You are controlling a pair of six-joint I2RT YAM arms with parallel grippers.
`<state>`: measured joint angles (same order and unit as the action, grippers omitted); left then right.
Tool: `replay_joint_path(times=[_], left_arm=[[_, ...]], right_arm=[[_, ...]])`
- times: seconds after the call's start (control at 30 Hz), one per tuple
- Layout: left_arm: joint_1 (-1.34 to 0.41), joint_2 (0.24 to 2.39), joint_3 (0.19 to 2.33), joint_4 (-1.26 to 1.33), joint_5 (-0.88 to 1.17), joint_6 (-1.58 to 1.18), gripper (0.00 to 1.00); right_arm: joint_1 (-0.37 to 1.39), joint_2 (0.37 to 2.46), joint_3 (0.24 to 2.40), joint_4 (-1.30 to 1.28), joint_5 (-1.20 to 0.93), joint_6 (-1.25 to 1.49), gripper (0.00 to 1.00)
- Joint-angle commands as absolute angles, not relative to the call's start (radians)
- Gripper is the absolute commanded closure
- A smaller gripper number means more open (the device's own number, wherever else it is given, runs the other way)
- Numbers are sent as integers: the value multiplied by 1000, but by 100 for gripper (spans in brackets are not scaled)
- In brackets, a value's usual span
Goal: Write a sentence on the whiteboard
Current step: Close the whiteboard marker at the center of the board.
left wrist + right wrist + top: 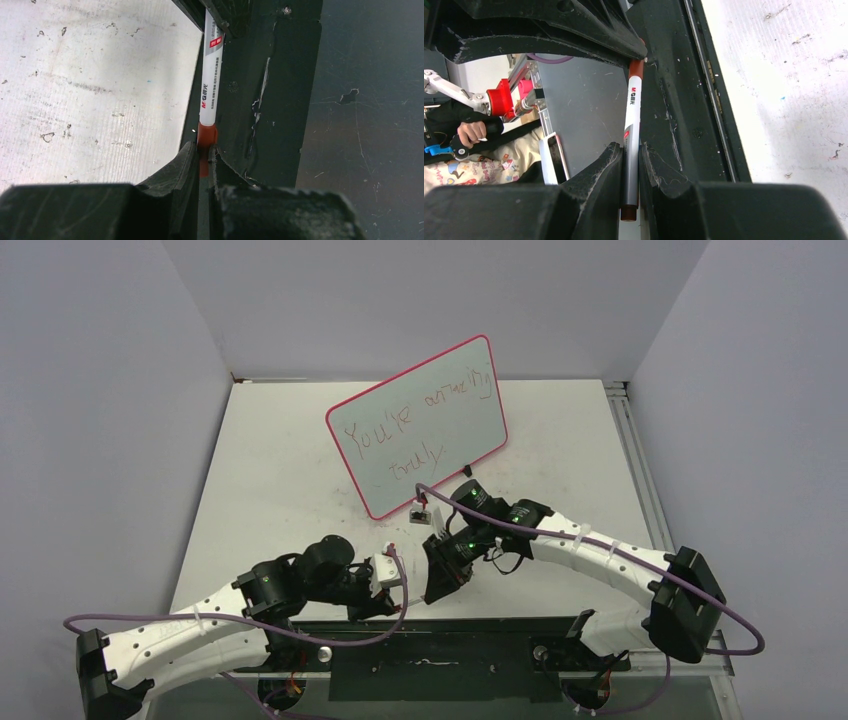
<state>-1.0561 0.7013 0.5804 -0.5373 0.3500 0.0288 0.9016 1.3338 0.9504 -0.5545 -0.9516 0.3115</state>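
- Left gripper [204, 161]: jaws narrow, clamped on the red end of a slim white-barrelled marker [209, 85] with printed lettering. The barrel runs straight away from the fingertips over the black metal strip [270, 100] at the table's near edge.
- Right gripper [630, 167]: jaws narrow, pinching the grey rear section of the same marker [633, 107]. Its dark brown butt shows just behind the fingers [606, 165].
- Top view: the left gripper [392, 578] and right gripper [440, 578] face each other just above the near edge of the table, and the marker spans the short gap between them.
- Large rounded-corner whiteboard with a pale grey-white face and pink-red rim [470, 445]: it stands tilted on small black clip feet at the far middle of the scuffed white table [270, 470], well apart from both grippers.
- Sentence [378, 432]: thin reddish-brown handwriting in two lines on the board face, roughly "You're amazing" above "truly".
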Motion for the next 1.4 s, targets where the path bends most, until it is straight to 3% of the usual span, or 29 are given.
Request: replay_joint_path(times=[0.0, 0.9, 1.17, 1.37], left_arm=[[-1039, 681, 630, -176, 324, 18, 100], [-1019, 680, 633, -189, 284, 6, 100], [-920, 634, 659, -273, 116, 6, 44], [-812, 545, 656, -295, -6, -44, 24]], right_arm=[[961, 1354, 950, -433, -1038, 333, 95], [972, 1339, 945, -395, -957, 345, 95], [752, 1276, 966, -500, -818, 282, 95], [523, 1189, 956, -539, -605, 295, 95]])
